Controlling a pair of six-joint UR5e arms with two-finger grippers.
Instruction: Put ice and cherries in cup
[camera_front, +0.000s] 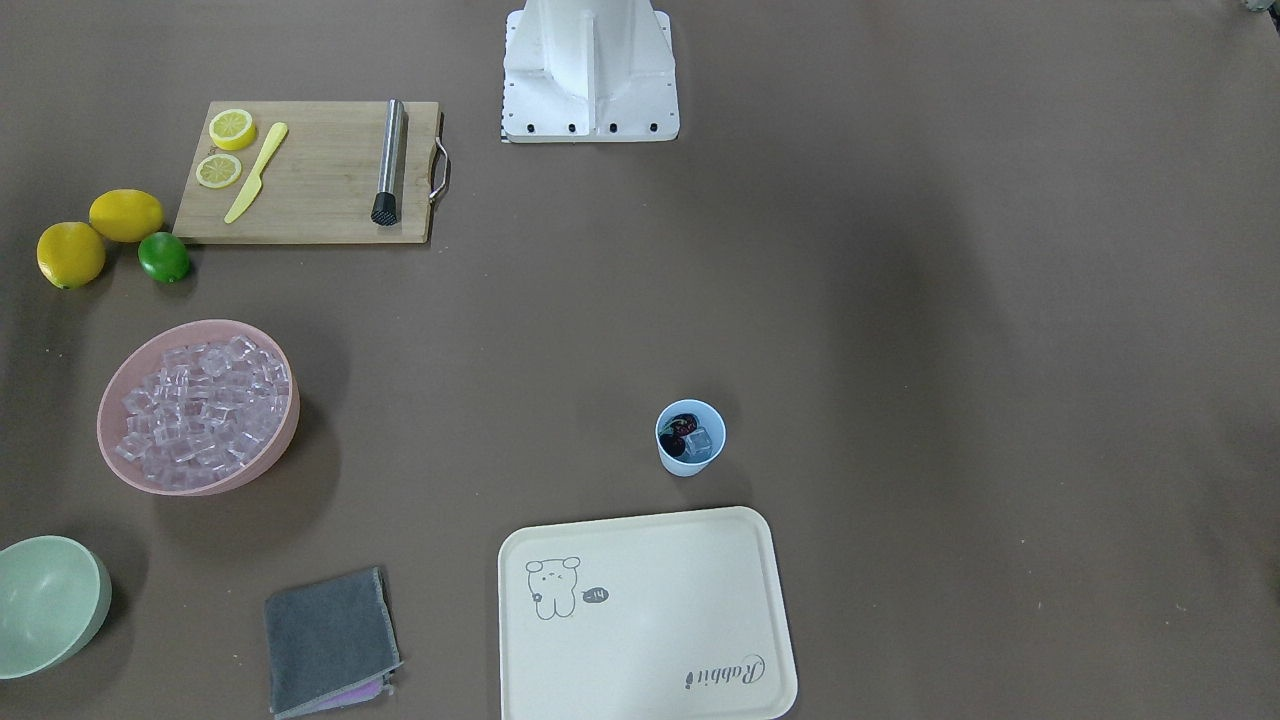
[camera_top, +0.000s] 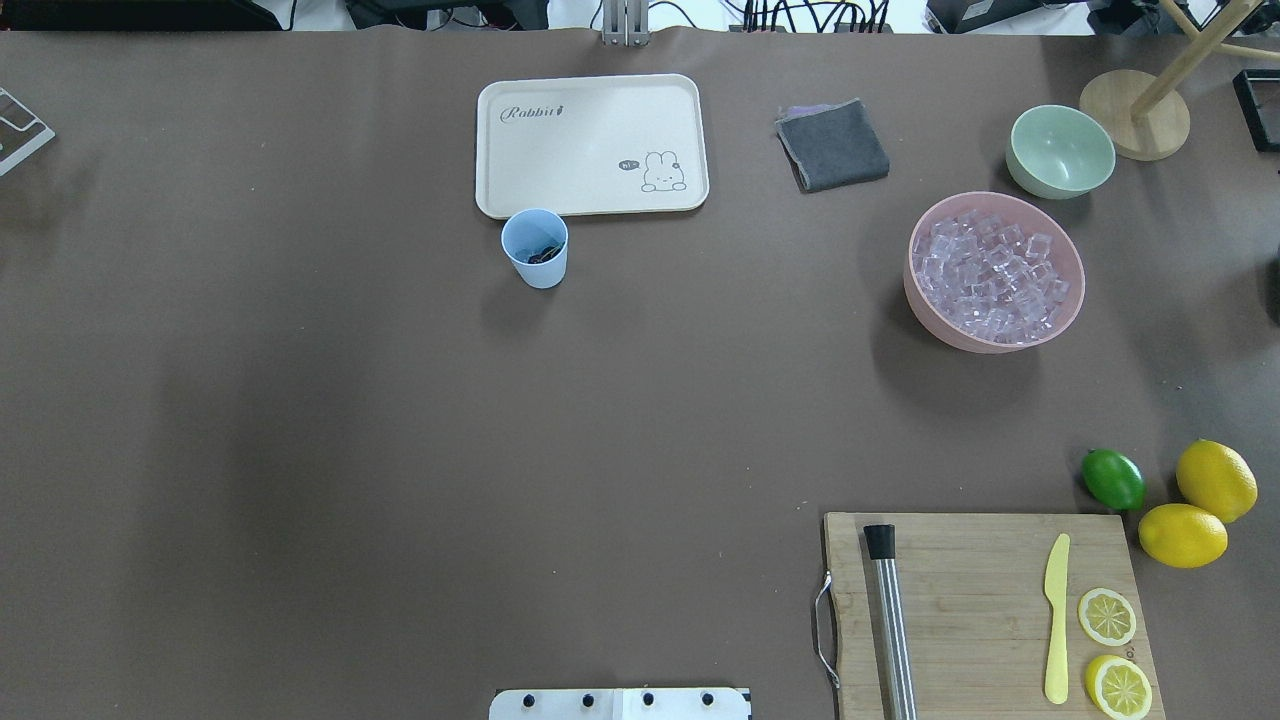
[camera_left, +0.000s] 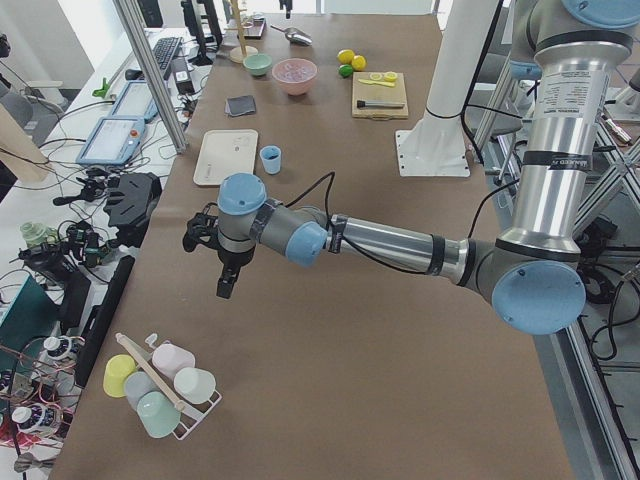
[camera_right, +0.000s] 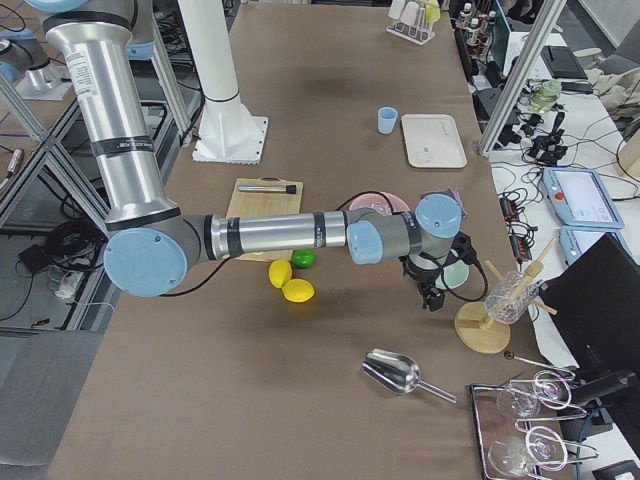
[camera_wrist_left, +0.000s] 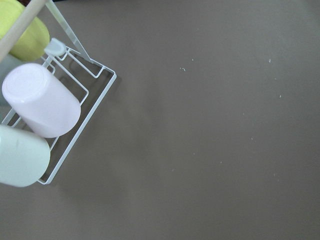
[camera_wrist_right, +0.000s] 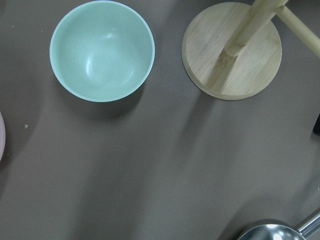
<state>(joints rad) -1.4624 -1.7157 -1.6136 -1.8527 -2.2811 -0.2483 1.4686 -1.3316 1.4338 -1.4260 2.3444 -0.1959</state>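
Observation:
The light blue cup (camera_front: 690, 437) stands on the table just before the cream tray; it also shows in the overhead view (camera_top: 535, 248). Inside it lie the dark cherries (camera_front: 680, 428) and one clear ice cube (camera_front: 699, 442). Many more ice cubes (camera_front: 200, 400) fill the pink bowl (camera_top: 1072, 300). My left gripper (camera_left: 227, 288) hangs over bare table far from the cup, near a rack of cups. My right gripper (camera_right: 432, 298) hangs beyond the pink bowl, by the pale green bowl. Both show only in side views, so I cannot tell if they are open or shut.
A cream tray (camera_front: 650, 620), grey cloth (camera_front: 328, 640), pale green bowl (camera_wrist_right: 102, 50), wooden stand base (camera_wrist_right: 232, 50) and metal scoop (camera_right: 395, 375) are about. A cutting board (camera_front: 310, 170) holds a muddler, knife and lemon slices; lemons and a lime (camera_front: 163, 256) lie beside it. A cup rack (camera_wrist_left: 45, 110) lies below the left wrist.

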